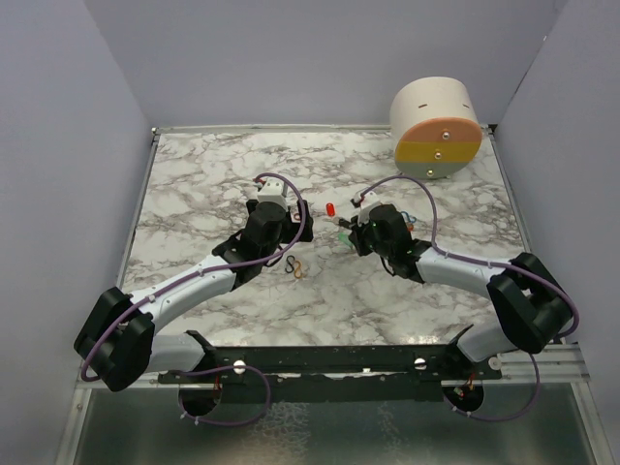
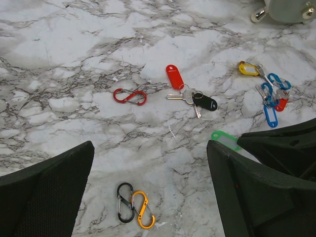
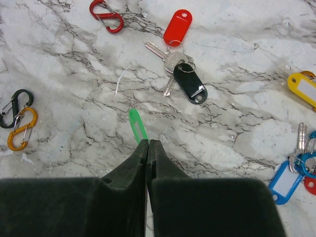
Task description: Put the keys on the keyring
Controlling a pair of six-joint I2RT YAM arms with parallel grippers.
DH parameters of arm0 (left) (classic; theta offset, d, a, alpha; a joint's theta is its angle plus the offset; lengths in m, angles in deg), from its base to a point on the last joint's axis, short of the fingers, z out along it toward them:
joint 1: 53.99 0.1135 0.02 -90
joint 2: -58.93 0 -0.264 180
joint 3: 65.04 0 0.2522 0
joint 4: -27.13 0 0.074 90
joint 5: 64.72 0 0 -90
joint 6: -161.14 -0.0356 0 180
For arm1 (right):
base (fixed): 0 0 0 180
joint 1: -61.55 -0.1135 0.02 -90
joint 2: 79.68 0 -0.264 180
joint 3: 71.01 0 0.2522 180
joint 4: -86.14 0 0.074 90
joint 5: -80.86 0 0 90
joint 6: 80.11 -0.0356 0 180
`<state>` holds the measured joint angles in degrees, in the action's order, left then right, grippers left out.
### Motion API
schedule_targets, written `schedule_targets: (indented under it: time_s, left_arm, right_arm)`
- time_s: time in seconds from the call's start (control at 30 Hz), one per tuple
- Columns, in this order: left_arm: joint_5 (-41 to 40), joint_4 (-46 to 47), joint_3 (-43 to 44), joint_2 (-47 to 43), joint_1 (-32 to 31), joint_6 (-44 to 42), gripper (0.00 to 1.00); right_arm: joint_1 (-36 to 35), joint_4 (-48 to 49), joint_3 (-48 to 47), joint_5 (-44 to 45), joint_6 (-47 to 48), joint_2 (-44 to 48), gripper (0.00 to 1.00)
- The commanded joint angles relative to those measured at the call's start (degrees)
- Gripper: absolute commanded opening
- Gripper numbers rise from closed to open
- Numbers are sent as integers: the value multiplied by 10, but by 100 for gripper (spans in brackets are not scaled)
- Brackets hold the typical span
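Note:
My right gripper (image 3: 148,141) is shut on the green key (image 3: 137,125), whose thin plastic head sticks out edge-on ahead of the fingertips. In the left wrist view the same green key (image 2: 223,137) shows beside the right arm's dark fingers. A red-headed and a black-headed key (image 3: 183,54) lie joined on the marble further ahead. Yellow and blue keys (image 2: 266,89) form a bunch at the right. The keyring loops, a linked black and orange pair (image 2: 133,205), lie nearer to me than the fingers of my open left gripper (image 2: 150,144), which hovers above the marble. A single red loop (image 2: 130,96) lies apart.
A white cylinder with an orange and yellow face (image 1: 436,126) stands at the back right of the marble table (image 1: 194,184). Grey walls close in the table's sides and back. Both arms meet near the middle.

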<state>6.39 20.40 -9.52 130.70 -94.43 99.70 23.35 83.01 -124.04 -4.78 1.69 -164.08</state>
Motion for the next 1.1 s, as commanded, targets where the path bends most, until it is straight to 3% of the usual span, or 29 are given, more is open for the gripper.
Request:
schedule_targets:
  time_s: [0.0, 0.17, 0.23, 0.43, 0.47, 0.6, 0.63, 1.07]
  left_arm:
    - [6, 9, -2, -3, 3, -6, 99]
    - [7, 9, -2, -1, 3, -7, 99]
    - [7, 9, -2, -2, 4, -6, 99]
    - [6, 8, -3, -2, 4, -7, 99]
    - [6, 8, -3, -2, 4, -7, 99]
    - [6, 8, -3, -3, 4, -6, 99]
    - [6, 8, -4, -4, 4, -6, 99]
    - [3, 7, -5, -9, 5, -8, 99]
  right_arm:
    - [-4, 6, -15, -19, 5, -4, 1]
    - [-4, 5, -21, -28, 7, -15, 11]
    - [-4, 5, -21, -30, 7, -17, 2]
    - [-4, 5, -19, -28, 5, -16, 1]
    - [-4, 4, -21, -28, 5, -17, 4]
    - [-4, -15, -31, -34, 9, -37, 33]
    - [-4, -18, -33, -36, 9, -43, 36]
    - [-12, -8, -46, -74, 21, -104, 39]
